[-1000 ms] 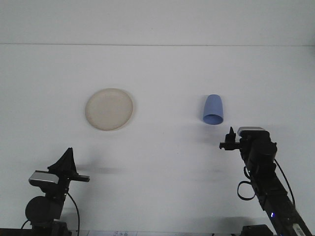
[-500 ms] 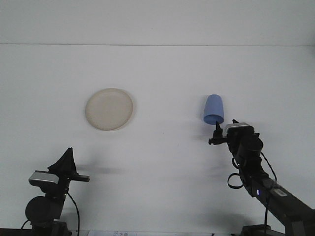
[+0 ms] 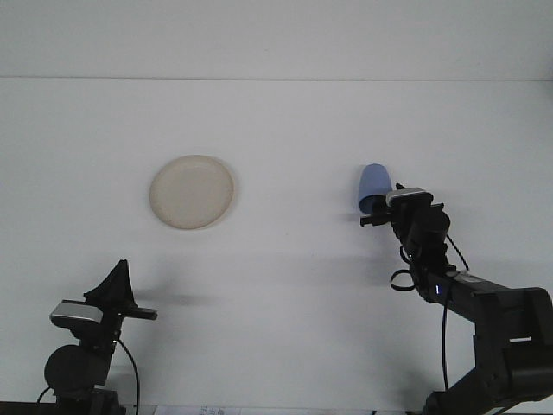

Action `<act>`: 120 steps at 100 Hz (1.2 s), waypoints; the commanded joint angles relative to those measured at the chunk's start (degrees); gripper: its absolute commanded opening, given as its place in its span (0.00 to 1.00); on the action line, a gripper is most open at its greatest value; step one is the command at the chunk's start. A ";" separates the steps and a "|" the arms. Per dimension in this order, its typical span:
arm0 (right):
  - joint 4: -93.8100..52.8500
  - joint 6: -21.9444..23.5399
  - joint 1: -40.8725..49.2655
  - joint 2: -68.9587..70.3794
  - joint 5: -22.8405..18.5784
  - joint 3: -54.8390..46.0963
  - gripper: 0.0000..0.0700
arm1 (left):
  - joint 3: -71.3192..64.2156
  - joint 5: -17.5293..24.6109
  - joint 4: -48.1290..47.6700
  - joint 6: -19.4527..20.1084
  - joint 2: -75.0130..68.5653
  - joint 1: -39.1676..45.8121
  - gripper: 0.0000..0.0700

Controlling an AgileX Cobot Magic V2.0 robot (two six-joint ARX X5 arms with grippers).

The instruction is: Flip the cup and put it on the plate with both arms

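Note:
A light blue cup (image 3: pixel 373 181) lies on its side on the white table, right of centre. My right gripper (image 3: pixel 386 199) has reached it and covers its lower right edge, so the rim is partly hidden. Contact with the cup is not clear from this view. A round cream plate (image 3: pixel 192 192) lies flat at the left of centre, with nothing on it. My left gripper (image 3: pixel 120 275) points upward near the front left corner, well below the plate and far from the cup.
The white table (image 3: pixel 285 285) runs back to a pale wall, with its far edge as a line near the top. The right arm's black links and cables (image 3: pixel 484 311) fill the front right corner.
My right arm has stretched forward and to the left, bringing its gripper from below the cup up against it. The cup, the plate and the left arm have stayed where they were.

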 commanded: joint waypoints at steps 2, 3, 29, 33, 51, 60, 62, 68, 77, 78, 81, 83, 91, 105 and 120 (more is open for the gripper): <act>-0.96 -0.59 0.09 1.14 -0.63 1.92 0.00 | -1.09 0.22 0.83 -0.66 -0.09 0.00 0.02; -1.11 -0.59 0.09 1.14 -0.61 2.08 0.00 | -1.09 0.22 0.85 -0.66 -0.09 0.00 0.02; -7.80 0.26 1.25 -4.63 -3.02 2.62 0.00 | -1.09 0.22 0.83 -0.63 -0.09 0.00 0.02; -10.64 0.02 1.97 -7.34 -2.99 2.64 0.00 | -1.09 0.22 0.83 -0.63 -0.09 0.00 0.02; -35.50 -0.24 6.40 -21.00 -2.75 9.11 0.00 | -1.09 0.22 0.83 -0.63 -0.09 0.00 0.02; -55.25 -0.33 9.18 -24.72 -2.91 18.34 0.00 | -1.09 0.22 0.83 -0.63 -0.09 0.00 0.02; -59.36 -0.48 9.84 -24.96 -2.97 20.57 0.00 | -1.09 0.22 0.83 -0.63 -0.09 0.00 0.02; -71.34 -1.66 12.04 -24.94 -2.95 27.54 0.00 | -1.09 0.22 0.83 -0.63 -0.09 0.00 0.02; -85.33 -3.82 15.47 -23.67 -2.84 36.22 0.00 | -1.09 0.22 0.83 -0.63 -0.09 0.00 0.02; -86.53 -3.89 15.85 -23.47 -2.78 36.98 0.00 | -1.09 0.22 0.81 -0.63 -0.09 0.00 0.02; -90.31 -4.00 17.07 -22.84 -2.43 39.28 0.00 | -1.09 0.22 0.81 -0.63 -0.09 0.00 0.02; -92.52 -4.17 17.90 -22.40 -2.10 40.59 0.00 | -1.09 0.22 0.81 -0.63 -0.09 0.00 0.02; -99.51 -4.28 21.79 -20.11 0.24 44.50 0.00 | -1.09 0.22 0.81 -0.63 -0.09 0.00 0.02; -106.77 -4.26 27.45 -15.52 1.62 47.17 0.00 | -1.09 0.22 0.83 -0.63 -0.09 0.00 0.02; -109.42 -4.22 32.57 -10.03 1.64 47.60 0.00 | -1.09 0.22 0.83 -0.63 -0.09 0.00 0.02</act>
